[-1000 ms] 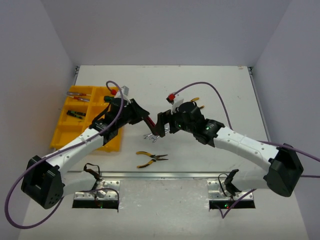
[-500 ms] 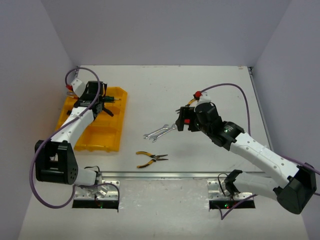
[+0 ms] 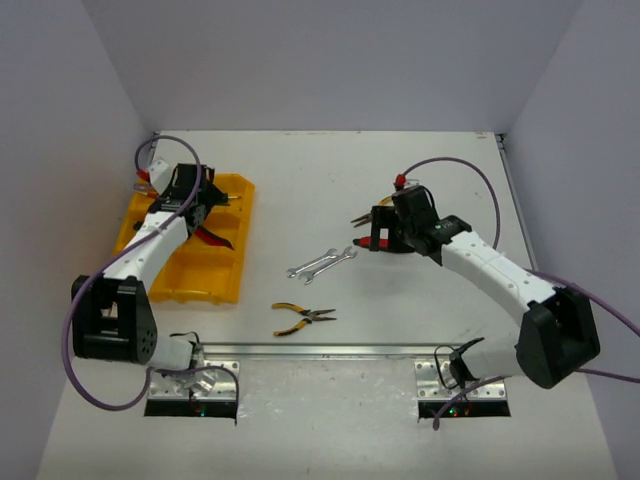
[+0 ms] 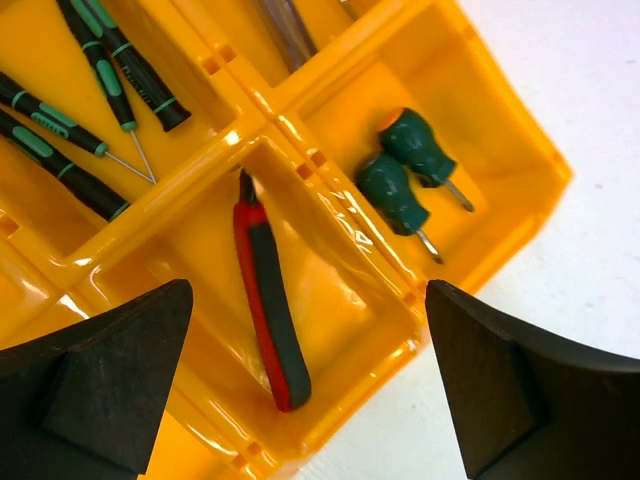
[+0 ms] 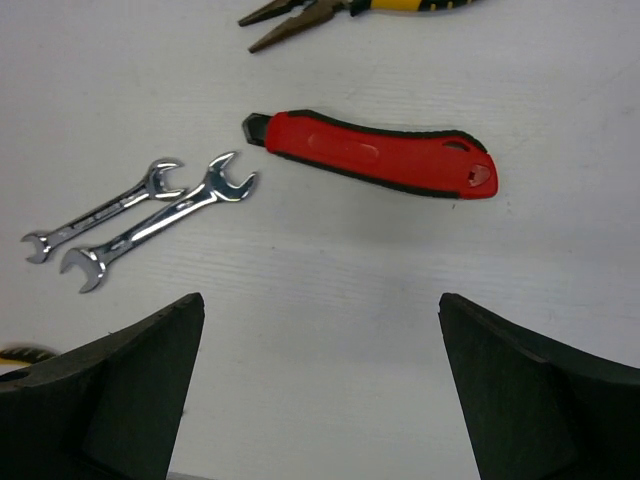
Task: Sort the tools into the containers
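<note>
The yellow tray (image 3: pixel 190 282) lies at the table's left, and my left gripper (image 3: pixel 196 208) hangs open above it. Below its jaws a red-and-black handled tool (image 4: pixel 272 300) lies loose in one compartment (image 4: pixel 350 290), touched by neither finger. Two stubby green screwdrivers (image 4: pixel 400 178) fill the neighbouring compartment, and several thin green-black screwdrivers (image 4: pixel 95 105) another. My right gripper (image 3: pixel 386 236) is open over bare table, just short of a red utility knife (image 5: pixel 385 155). Two silver wrenches (image 5: pixel 140 210) lie to its left. Yellow-black pliers (image 5: pixel 320 12) lie beyond the knife.
Another pair of yellow-black pliers (image 3: pixel 302 317) lies near the table's front edge, in front of the wrenches (image 3: pixel 320 263). White walls close the table in on the left, back and right. Both arms' cables loop above the table.
My left arm swung from the table's centre to the tray with the red-and-black tool, opened and let it drop into a compartment. The right arm drew back right, to just short of the red knife.
</note>
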Robot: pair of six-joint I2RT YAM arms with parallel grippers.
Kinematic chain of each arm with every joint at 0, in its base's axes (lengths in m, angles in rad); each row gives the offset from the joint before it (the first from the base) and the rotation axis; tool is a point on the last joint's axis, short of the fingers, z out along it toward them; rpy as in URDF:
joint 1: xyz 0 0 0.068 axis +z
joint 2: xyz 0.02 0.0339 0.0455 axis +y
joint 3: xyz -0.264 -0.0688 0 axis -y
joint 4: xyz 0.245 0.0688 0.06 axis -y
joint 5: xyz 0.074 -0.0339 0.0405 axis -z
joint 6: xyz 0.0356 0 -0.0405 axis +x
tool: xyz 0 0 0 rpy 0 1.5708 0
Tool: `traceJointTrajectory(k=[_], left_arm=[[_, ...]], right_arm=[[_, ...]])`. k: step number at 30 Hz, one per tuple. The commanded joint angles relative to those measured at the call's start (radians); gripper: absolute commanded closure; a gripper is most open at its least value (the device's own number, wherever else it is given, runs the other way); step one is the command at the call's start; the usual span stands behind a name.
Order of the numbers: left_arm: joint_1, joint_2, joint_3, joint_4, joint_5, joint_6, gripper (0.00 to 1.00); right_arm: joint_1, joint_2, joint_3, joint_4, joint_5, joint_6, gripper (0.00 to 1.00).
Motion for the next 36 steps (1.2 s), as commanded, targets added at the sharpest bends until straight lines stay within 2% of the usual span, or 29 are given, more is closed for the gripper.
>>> traceJointTrajectory(k=[1,3,5,7,9,16,20,23,24,28,31,36], left_arm=[[0.007,-0.184,0.045,0.016,0.107,0.053,0.0],[0.004,-0.289,0.039,0.019,0.18,0.103,0.0],[0.004,-0.36,0.027,0.013,0.26,0.147,0.0],[0.002,-0.405,0.006,0.01,0.311,0.182,0.0],[0.002,-0.465,-0.008,-0.004,0.365,0.239,0.0],[0.002,-0.549,-0.071,-0.062,0.49,0.352,0.0],[0.002,-0.561,-0.099,-0.056,0.508,0.377,0.0],[0.002,-0.556,-0.121,-0.042,0.544,0.382,0.0],[0.002,-0.555,-0.132,-0.037,0.547,0.382,0.0],[0.002,-0.545,-0.137,-0.027,0.561,0.385,0.0],[0.002,-0.542,-0.134,-0.024,0.568,0.384,0.0],[0.002,-0.542,-0.13,-0.011,0.612,0.359,0.0]], right_arm=[[-0.025,0.133,0.134,-0.011,-0.098,-0.251,0.01],[-0.031,0.196,0.164,0.007,-0.107,-0.454,0.01],[-0.052,0.251,0.183,0.033,-0.146,-0.589,0.01],[-0.061,0.297,0.214,0.033,-0.223,-0.703,0.01],[-0.066,0.382,0.253,-0.038,-0.348,-0.888,0.01],[-0.107,0.584,0.424,-0.165,-0.369,-0.998,0.03],[-0.11,0.679,0.447,-0.114,-0.24,-1.019,0.17],[-0.112,0.683,0.4,-0.033,-0.232,-1.027,0.23],[-0.112,0.686,0.401,-0.039,-0.242,-1.025,0.28],[-0.106,0.679,0.364,-0.014,-0.213,-1.001,0.69],[-0.106,0.619,0.291,0.025,-0.148,-0.97,0.86],[-0.104,0.478,0.27,-0.012,-0.153,-0.9,0.96]])
